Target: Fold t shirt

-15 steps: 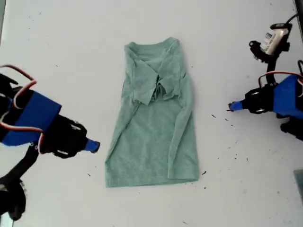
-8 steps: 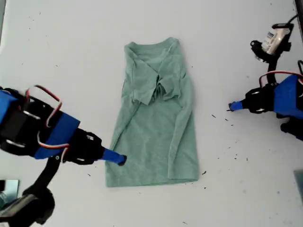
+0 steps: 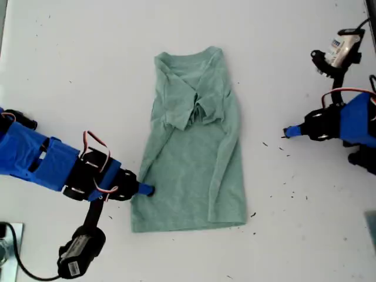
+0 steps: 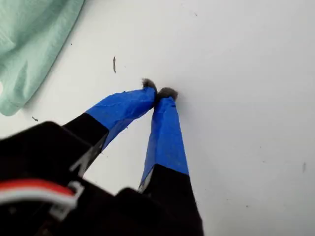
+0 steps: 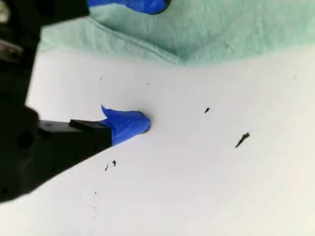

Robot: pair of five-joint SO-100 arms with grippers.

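Note:
The t shirt (image 3: pixel 194 158) lies flat on the white table in the middle of the exterior view, pale green, with its sleeves folded inward and its neck at the far end. My second gripper (image 3: pixel 147 190) sits at the shirt's lower edge on the exterior view's left. In the second wrist view this gripper (image 5: pixel 138 64) is open: one blue fingertip (image 5: pixel 142 5) rests over the t shirt (image 5: pixel 221 29) and the other (image 5: pixel 130 125) on bare table. My first gripper (image 3: pixel 288 133) is shut and empty at the exterior view's right, apart from the shirt. Its blue tips meet (image 4: pixel 158 93), with the t shirt (image 4: pixel 29 44) off to one side.
A black and white device (image 3: pixel 338 50) on a stand is at the exterior view's top right, behind the first arm. Small dark specks (image 3: pixel 282 150) dot the table near the shirt's right side. A grey object (image 3: pixel 6 241) shows at the exterior view's lower left edge.
The second arm has swung in from the exterior view's left and its gripper has reached the shirt's lower side edge. The first arm and the shirt have not moved.

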